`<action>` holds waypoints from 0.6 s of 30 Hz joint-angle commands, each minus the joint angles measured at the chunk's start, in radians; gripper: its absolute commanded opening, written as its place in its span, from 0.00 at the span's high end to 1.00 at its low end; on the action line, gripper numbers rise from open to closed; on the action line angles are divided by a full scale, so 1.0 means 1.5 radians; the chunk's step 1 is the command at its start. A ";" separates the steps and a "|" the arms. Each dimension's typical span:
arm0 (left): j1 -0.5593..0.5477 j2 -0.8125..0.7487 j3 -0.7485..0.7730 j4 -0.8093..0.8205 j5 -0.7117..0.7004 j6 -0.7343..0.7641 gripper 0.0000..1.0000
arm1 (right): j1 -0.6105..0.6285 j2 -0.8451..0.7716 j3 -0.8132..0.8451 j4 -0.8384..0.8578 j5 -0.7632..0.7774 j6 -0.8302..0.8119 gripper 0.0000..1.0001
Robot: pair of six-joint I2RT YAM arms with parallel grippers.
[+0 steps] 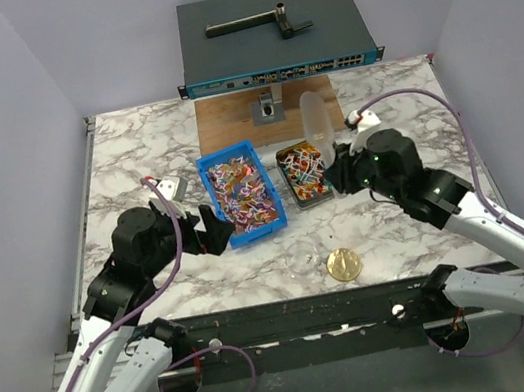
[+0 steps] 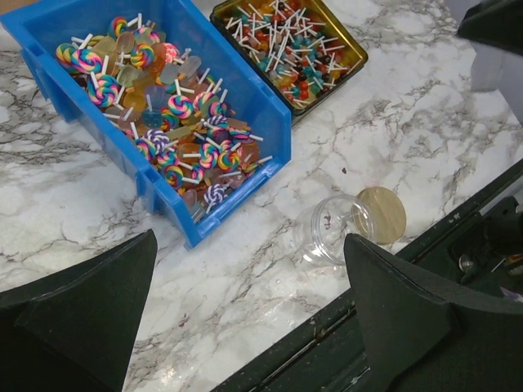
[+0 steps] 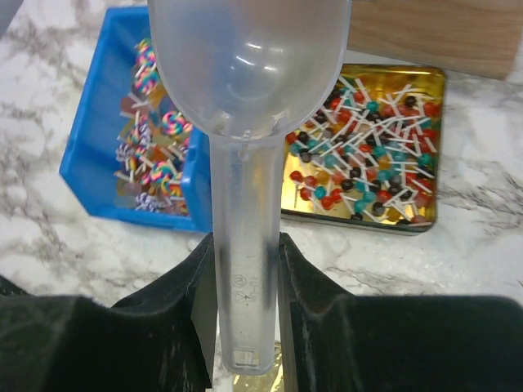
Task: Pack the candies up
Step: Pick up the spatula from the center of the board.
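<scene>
Using blue bin [image 1: 239, 192] as reference for everything.

Seeing candies [image 2: 176, 122] heaped inside it: swirl lollipops, mixed colours, white sticks. Seeing a second lot, small ball lollipops in red, teal and dark, in a gold tin [image 1: 303, 175] just right of bin, long sides roughly parallel. Can't tell if tin and bin touch.

Reading right gripper [image 3: 243, 245] as clamped on the handle of a clear plastic scoop [image 3: 245, 82], fingers narrow and pressed against both sides of the handle. Placing that gripper right of bin, beyond the tin. Placing the scoop bowl above the tin's far-right part, raised off the candies.

Reading left gripper [image 2: 249, 245] as wide open, fingers [image 2: 90, 302] far apart, over bare marble of the table [image 1: 122, 150], just left of bin's near corner, not touching bin.

Spotting a clear jar [image 2: 331, 233] in front of bin, toward the table's near edge, mouth uncovered. Can't tell whether upright or lying over. Spotting a round gold lid [image 2: 381, 214] flat on the marble just beside jar, on the side away from bin. Can't tell if touching.

Noting a wooden board [image 1: 228, 116] directly behind bin and a grey rack box [image 1: 275, 36] further behind.
</scene>
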 commanded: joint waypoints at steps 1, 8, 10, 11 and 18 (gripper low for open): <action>-0.002 -0.022 -0.010 0.035 0.042 -0.023 0.01 | 0.111 0.044 0.039 -0.015 0.113 -0.056 0.99; -0.001 -0.010 0.004 -0.013 0.061 -0.045 0.01 | 0.262 0.105 0.057 -0.030 0.210 -0.122 0.99; -0.001 -0.017 0.003 -0.018 0.070 -0.057 0.01 | 0.281 0.113 0.055 -0.031 0.197 -0.141 0.99; -0.001 -0.020 0.005 -0.022 0.071 -0.063 0.01 | 0.290 0.117 0.052 -0.030 0.196 -0.149 0.99; 0.000 -0.025 0.022 -0.057 0.091 -0.100 0.01 | 0.359 0.134 0.021 -0.033 0.200 -0.195 0.99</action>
